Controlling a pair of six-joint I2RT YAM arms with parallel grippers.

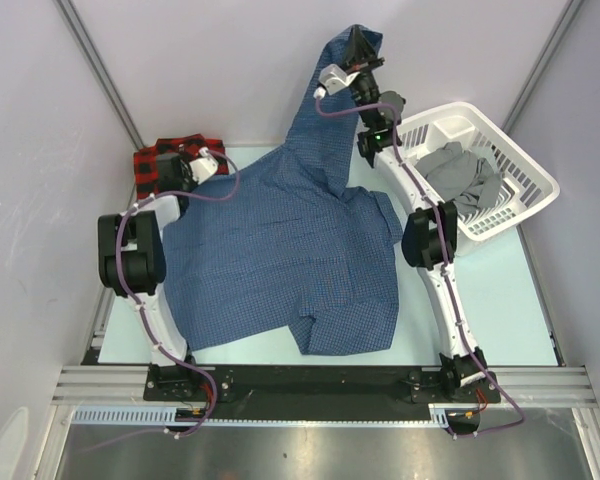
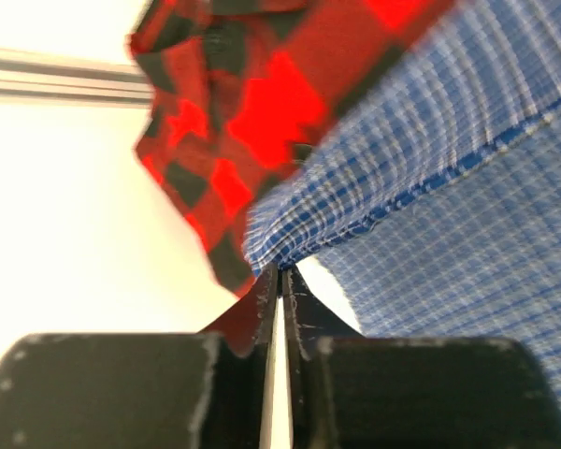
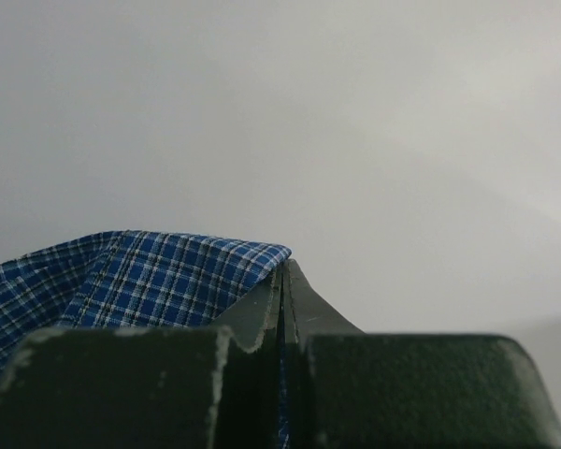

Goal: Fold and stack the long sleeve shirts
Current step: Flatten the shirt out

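The dark blue checked shirt [image 1: 280, 250] lies spread over the middle of the table. One part of it is pulled up into a peak at the back. My right gripper [image 1: 355, 42] is shut on that raised part, and blue cloth [image 3: 122, 271] shows pinched between its jaws [image 3: 282, 267]. The red-and-black plaid shirt [image 1: 160, 160] lies bunched at the back left corner. My left gripper [image 1: 202, 175] sits beside it at the blue shirt's left edge. Its jaws [image 2: 280, 269] are closed on a fold of blue cloth [image 2: 449, 187], with the red plaid [image 2: 252, 103] just beyond.
A white laundry basket [image 1: 525, 165] stands at the back right with grey clothing [image 1: 465, 180] in it, close to my right arm. Grey walls enclose the table on three sides. Bare pale tabletop [image 1: 490, 310] shows at the front right.
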